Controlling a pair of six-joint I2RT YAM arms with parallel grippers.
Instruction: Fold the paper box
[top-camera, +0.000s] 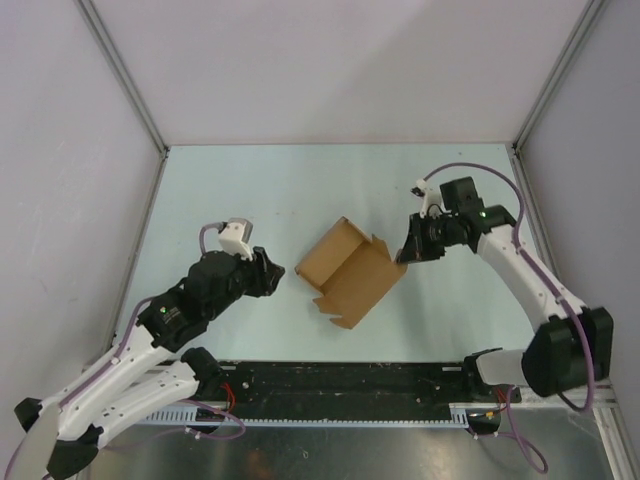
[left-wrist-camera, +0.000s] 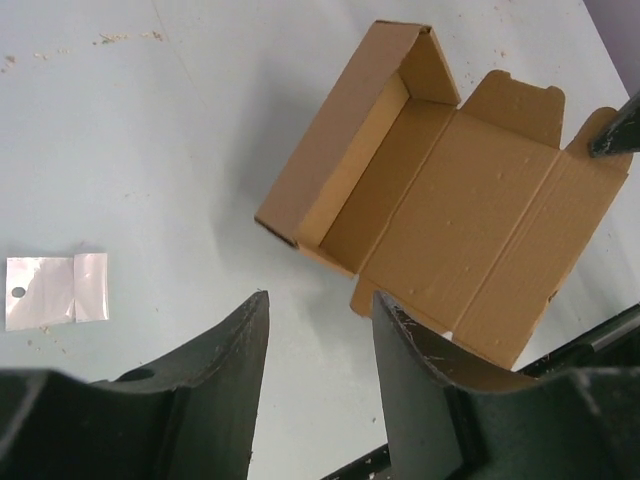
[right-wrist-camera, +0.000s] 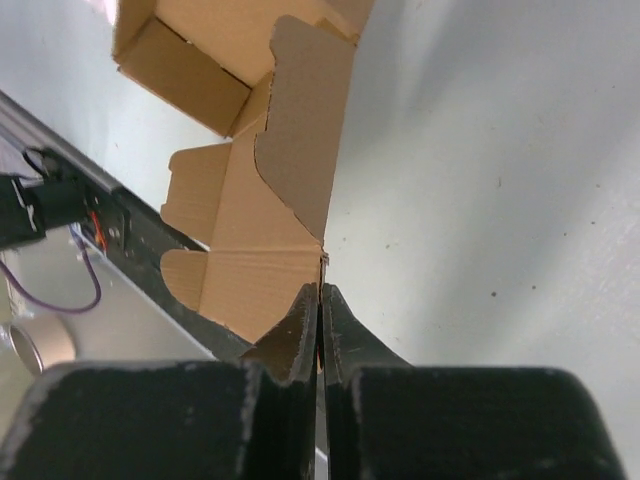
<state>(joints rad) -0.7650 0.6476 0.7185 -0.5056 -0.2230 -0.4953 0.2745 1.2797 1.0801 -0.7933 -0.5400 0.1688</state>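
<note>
The right end effector (right-wrist-camera: 320, 290) pinches a flap corner of the plain brown cardboard box (top-camera: 350, 272), seemingly to fold it, while the left end effector (left-wrist-camera: 320, 300) hovers spread beside that box.

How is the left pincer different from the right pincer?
The left pincer is open; the right pincer is shut. The left pincer holds nothing and sits apart from the paper box; the right pincer pinches the edge of the box's flap. Both are black and point toward the box.

Brown paper box (top-camera: 350, 272) lies half-folded, lid open.
</note>
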